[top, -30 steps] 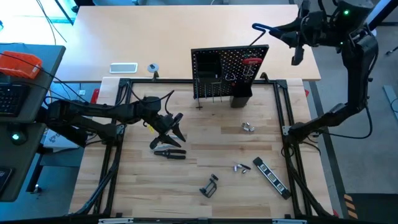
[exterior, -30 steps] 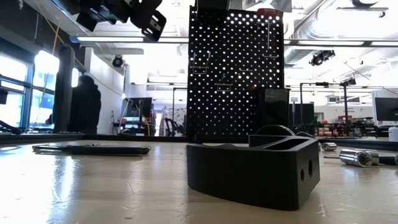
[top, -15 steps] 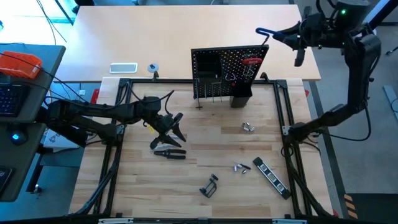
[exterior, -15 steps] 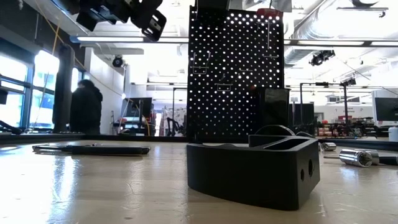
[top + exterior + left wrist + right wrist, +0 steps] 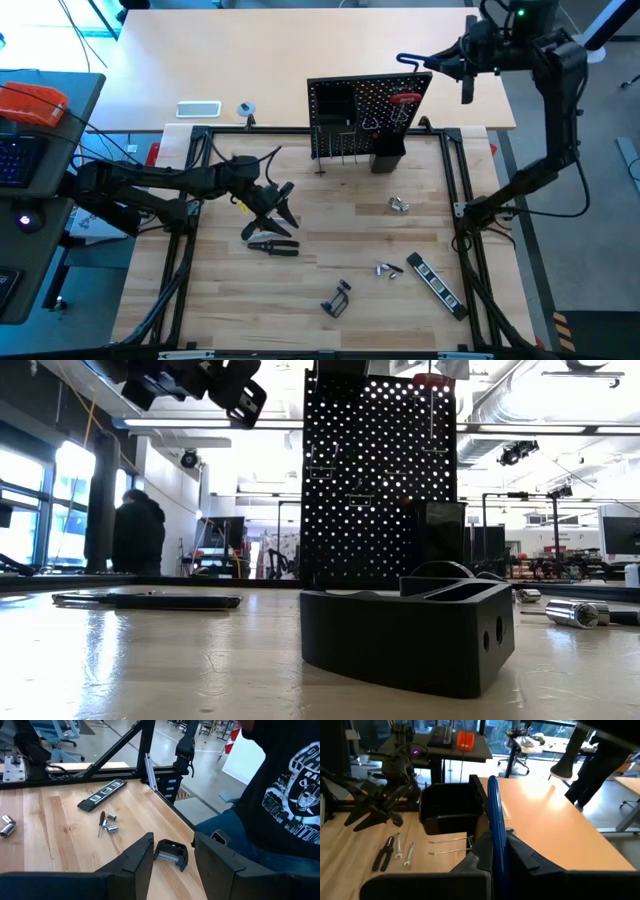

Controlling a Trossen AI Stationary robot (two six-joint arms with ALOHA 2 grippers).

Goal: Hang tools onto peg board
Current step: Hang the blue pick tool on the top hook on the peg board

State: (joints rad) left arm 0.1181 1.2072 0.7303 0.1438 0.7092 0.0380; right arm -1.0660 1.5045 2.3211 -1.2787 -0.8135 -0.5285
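Note:
The peg board (image 5: 370, 110) stands upright at the table's far edge, with a red-handled tool (image 5: 405, 98) and a bin (image 5: 388, 155) on its front. My right gripper (image 5: 447, 68) is high up by the board's top right corner, shut on a blue-handled hex key (image 5: 415, 60). My left gripper (image 5: 280, 205) hovers open above the table's left half, over the black pliers (image 5: 272, 245). In the left wrist view its fingers (image 5: 145, 860) frame the black clamp (image 5: 171, 854) lying farther off. A striped bar (image 5: 437, 280) lies flat at the near right. My right gripper pinches the hex key's blue handle (image 5: 496, 847) between its two fingers, which lie about level and point toward the table's left. The handle's free length (image 5: 493, 805) juts out past the fingertips toward the board's top. The key is lifted clear of everything.
Small sockets (image 5: 398, 204) and bits (image 5: 388, 269) lie loose on the wood. Two metal hooks (image 5: 449, 841) stick out of the board's front. A white flat rectangle (image 5: 198, 109) and a tape roll (image 5: 246, 108) lie behind the frame. A person in a black shirt (image 5: 280, 795) sits at the table's near edge.
My right gripper has carried the hex key a little down and toward the peg board's top right corner, rolling its wrist as it went. It stays shut on the handle.

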